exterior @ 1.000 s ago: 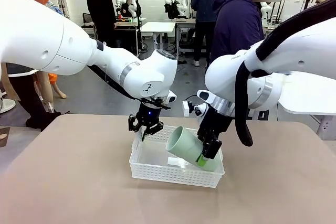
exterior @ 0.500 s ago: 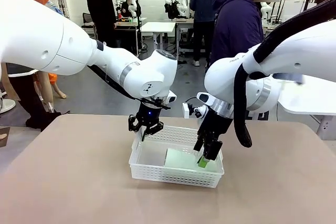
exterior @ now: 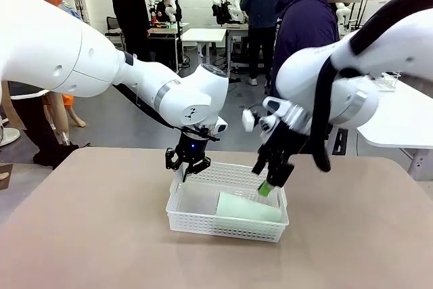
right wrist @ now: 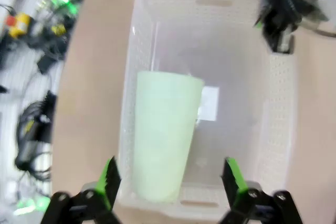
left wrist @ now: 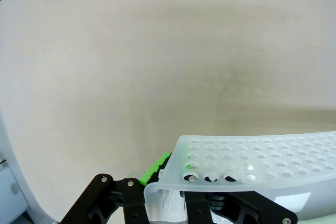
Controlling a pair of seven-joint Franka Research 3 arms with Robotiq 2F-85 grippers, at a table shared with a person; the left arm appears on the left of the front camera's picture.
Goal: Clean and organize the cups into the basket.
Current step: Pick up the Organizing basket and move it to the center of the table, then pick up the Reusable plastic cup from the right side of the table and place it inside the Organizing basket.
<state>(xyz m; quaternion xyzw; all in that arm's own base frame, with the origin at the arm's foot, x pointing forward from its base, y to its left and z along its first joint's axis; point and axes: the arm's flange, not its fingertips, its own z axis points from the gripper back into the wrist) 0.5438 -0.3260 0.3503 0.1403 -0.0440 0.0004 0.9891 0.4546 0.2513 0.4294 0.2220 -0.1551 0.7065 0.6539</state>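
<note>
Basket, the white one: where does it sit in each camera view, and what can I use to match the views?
Front view: the basket stands mid-picture on the table.
Left wrist view: its holed wall fills the bottom right.
Right wrist view: it is in the centre, seen from above.
Shared landmark: the left tool, clamped on the basket's rim.
</note>
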